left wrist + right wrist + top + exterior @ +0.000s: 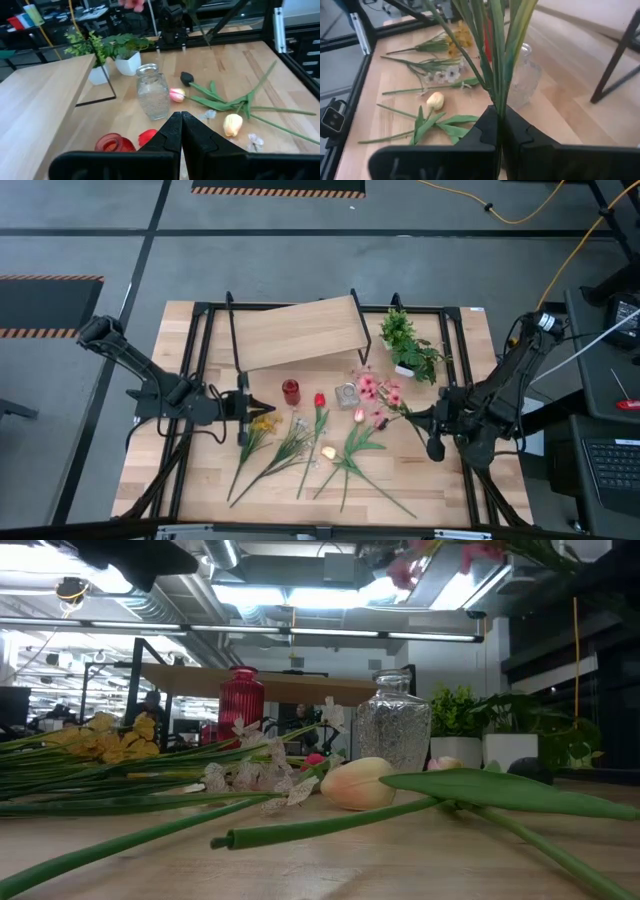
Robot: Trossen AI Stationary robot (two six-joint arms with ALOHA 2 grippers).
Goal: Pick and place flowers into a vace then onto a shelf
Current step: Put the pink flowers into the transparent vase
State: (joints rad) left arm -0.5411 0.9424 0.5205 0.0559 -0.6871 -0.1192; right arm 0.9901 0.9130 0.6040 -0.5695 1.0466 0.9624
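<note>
My right gripper point(415, 418) point(499, 115), at the table's right, is shut on a pink flower bunch point(378, 388) whose heads hang above the clear glass vase point(347, 395) point(522, 75). A red vase point(291, 391) stands to the left of the clear one. Yellow point(262, 423), white point(297, 442), red point(320, 400), cream point(328, 452) and pink point(359, 415) flowers lie flat on the table. The shelf point(295, 330) stands at the far side. My left gripper point(247, 406) point(181, 120) is shut on nothing, above the table beside the yellow flowers. My right gripper pinches several green stems point(497, 102) of the bunch between its two fingers. It comes from the table's right, slanting a little down. The stems run on past the fingertips toward the clear vase. The bunch is lifted clear, and its pink heads point(440, 560) are high above the table.
A bushy potted plant point(410, 345) in a white pot stands at the far right, beside the shelf. A black metal frame point(200, 310) rims the table. Bare wood lies along the near edge point(450, 490).
</note>
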